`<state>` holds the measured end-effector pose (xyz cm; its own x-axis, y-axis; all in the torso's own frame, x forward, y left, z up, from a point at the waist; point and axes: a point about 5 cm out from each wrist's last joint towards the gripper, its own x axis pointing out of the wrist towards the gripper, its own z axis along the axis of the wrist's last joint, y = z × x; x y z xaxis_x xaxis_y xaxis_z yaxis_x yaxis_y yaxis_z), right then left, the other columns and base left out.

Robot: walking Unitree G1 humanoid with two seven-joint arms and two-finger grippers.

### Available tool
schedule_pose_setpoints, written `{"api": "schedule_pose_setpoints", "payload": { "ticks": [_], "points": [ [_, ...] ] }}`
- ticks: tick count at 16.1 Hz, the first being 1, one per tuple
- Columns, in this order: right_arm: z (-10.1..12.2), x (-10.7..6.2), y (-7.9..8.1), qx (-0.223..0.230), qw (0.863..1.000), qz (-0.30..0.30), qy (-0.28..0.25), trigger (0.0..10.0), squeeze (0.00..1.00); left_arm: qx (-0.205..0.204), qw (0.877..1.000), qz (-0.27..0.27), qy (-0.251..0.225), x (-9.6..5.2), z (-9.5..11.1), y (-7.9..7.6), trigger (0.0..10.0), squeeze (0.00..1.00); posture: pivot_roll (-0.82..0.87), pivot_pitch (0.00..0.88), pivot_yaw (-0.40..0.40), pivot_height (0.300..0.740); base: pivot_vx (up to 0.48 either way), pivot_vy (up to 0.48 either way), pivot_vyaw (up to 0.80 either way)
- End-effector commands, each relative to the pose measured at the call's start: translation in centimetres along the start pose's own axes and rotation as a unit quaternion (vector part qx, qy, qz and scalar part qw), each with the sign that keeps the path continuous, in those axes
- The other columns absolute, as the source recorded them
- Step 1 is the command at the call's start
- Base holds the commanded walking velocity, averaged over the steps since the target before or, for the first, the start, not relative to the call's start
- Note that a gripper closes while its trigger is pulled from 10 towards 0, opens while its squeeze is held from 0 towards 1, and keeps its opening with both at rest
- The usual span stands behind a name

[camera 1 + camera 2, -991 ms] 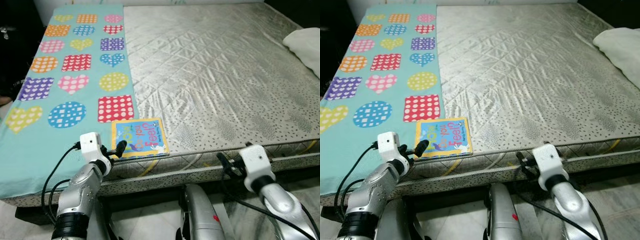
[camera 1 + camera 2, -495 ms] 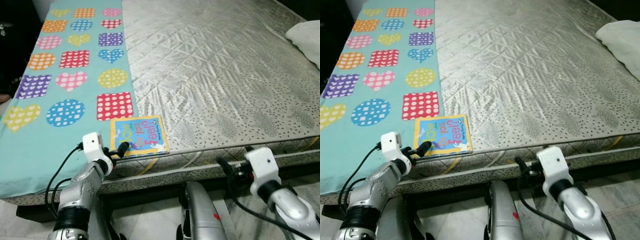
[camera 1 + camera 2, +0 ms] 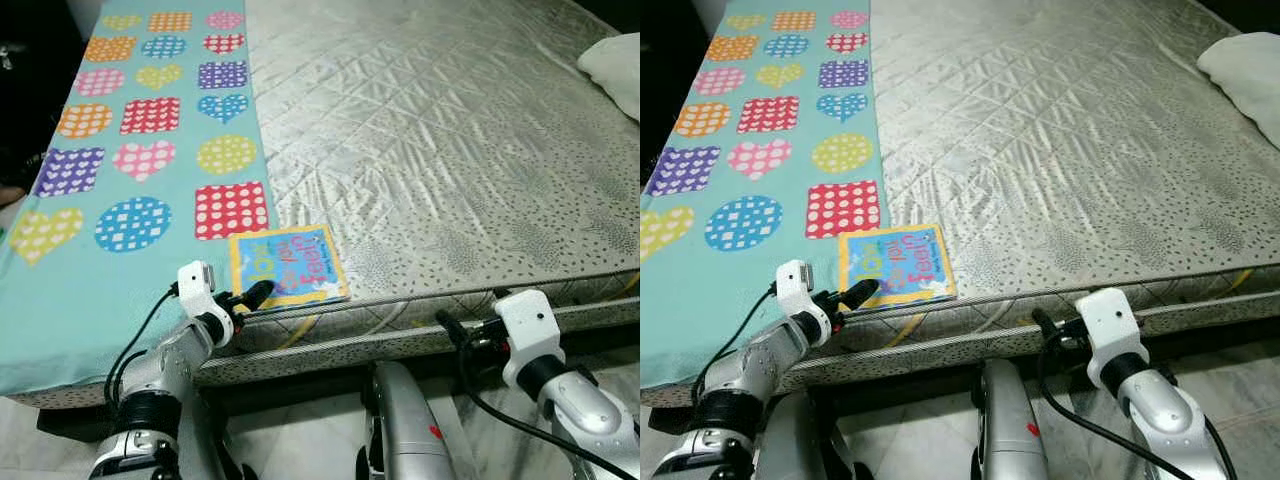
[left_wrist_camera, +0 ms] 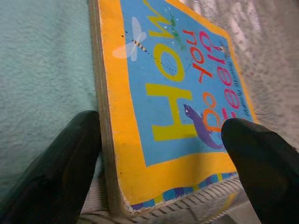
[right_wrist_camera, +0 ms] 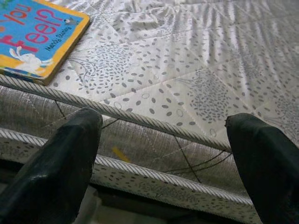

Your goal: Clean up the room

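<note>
A book (image 3: 287, 264) lies at the near edge of the mattress (image 3: 450, 160), just right of the sheet (image 3: 120, 150). A pillow (image 3: 615, 62) rests at the far right.

A bedroom in a home: a wide bed (image 3: 450, 150) with a bare quilted mattress, a patterned sheet (image 3: 100, 200) ahead of the left pincer (image 3: 255, 296), a pillow (image 3: 615, 70) far beyond the right pincer (image 3: 450, 328).

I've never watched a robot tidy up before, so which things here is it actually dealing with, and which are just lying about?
In the job:
- board book at the mattress edge
- left gripper, open around the book's corner

Lying about:
- patterned teal sheet
- quilted mattress
- white pillow
- right gripper, open, idle
</note>
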<state>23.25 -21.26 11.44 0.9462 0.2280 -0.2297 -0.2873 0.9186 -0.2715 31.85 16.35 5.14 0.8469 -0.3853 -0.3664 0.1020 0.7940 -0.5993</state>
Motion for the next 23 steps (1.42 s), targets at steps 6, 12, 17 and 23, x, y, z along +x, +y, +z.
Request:
{"api": "schedule_pose_setpoints", "payload": {
  "ticks": [6, 12, 17, 23],
  "points": [
    [0.47, 0.38, -0.49, -0.006, 1.000, -0.018, -0.007, 10.0, 0.00, -0.036, 0.998, -0.055, 0.025, 0.67, -1.55, -0.67, 0.0, 0.00, -0.30, 0.120, -0.010, 0.528, 0.000, 0.000, 0.00],
    [0.51, 0.64, -0.40, -0.007, 1.000, -0.021, -0.009, 10.0, 0.00, -0.051, 0.997, -0.061, 0.020, 0.75, -1.71, -0.40, 0.0, 0.00, -0.30, 0.113, -0.008, 0.528, 0.000, 0.000, 0.00],
    [0.51, 0.64, -0.40, -0.007, 1.000, -0.021, -0.009, 10.0, 0.00, -0.051, 0.997, -0.061, 0.020, 0.75, -1.71, -0.40, 0.0, 0.00, -0.30, 0.113, -0.008, 0.528, 0.000, 0.000, 0.00],
    [0.51, 0.64, -0.40, -0.007, 1.000, -0.021, -0.009, 10.0, 0.00, -0.051, 0.997, -0.061, 0.020, 0.75, -1.71, -0.40, 0.0, 0.00, -0.30, 0.113, -0.008, 0.528, 0.000, 0.000, 0.00]
  ]
}}
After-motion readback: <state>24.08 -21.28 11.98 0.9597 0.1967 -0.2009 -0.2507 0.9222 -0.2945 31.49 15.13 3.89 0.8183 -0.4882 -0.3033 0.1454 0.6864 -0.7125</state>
